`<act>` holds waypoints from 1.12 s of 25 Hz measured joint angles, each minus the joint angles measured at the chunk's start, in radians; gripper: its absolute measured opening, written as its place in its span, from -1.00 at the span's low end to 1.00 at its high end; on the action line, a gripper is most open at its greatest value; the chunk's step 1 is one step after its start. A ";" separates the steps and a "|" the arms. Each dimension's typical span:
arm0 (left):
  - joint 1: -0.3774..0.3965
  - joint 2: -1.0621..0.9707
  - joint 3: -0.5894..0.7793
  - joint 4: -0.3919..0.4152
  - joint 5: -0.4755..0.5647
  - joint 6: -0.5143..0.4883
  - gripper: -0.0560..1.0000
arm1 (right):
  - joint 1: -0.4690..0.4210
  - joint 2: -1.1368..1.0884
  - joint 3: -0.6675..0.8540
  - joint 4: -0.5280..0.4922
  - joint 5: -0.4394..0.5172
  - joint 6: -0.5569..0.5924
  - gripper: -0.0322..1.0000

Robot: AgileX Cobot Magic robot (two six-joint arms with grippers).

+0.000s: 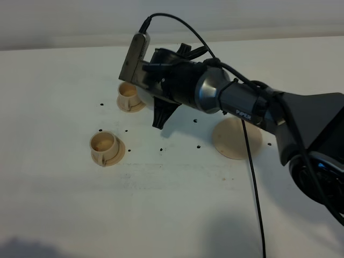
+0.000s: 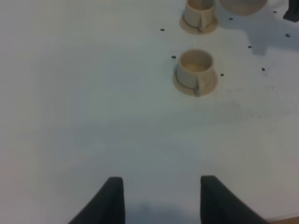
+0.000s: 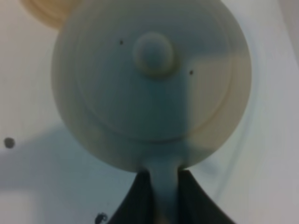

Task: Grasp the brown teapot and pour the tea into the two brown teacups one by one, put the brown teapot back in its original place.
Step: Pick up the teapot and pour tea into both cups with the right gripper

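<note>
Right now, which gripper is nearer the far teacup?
Right. The right gripper, holding the brown teapot by its handle, hangs just beside the far teacup; the left gripper sits well back, past the near teacup.

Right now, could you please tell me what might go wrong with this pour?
The right gripper pinches the brown teapot only by its thin handle, so it may swing or slip when tilted. The far teacup is small and partly hidden behind the arm, so tea could land on the table.

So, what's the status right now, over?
Right gripper shut on teapot handle, teapot aloft beside far cup. Left gripper open, empty. Saucer bare. Nothing in the way.
</note>
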 joint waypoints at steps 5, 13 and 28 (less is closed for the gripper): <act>0.000 0.000 0.000 0.000 0.000 0.000 -0.21 | 0.001 0.010 0.000 -0.012 -0.007 -0.003 -0.77; 0.000 0.000 0.000 0.000 0.000 0.000 -0.21 | 0.009 0.010 0.000 -0.057 -0.008 -0.003 -0.77; 0.000 0.000 0.000 0.000 0.000 0.000 -0.21 | 0.031 0.010 0.000 -0.155 -0.011 -0.003 -0.77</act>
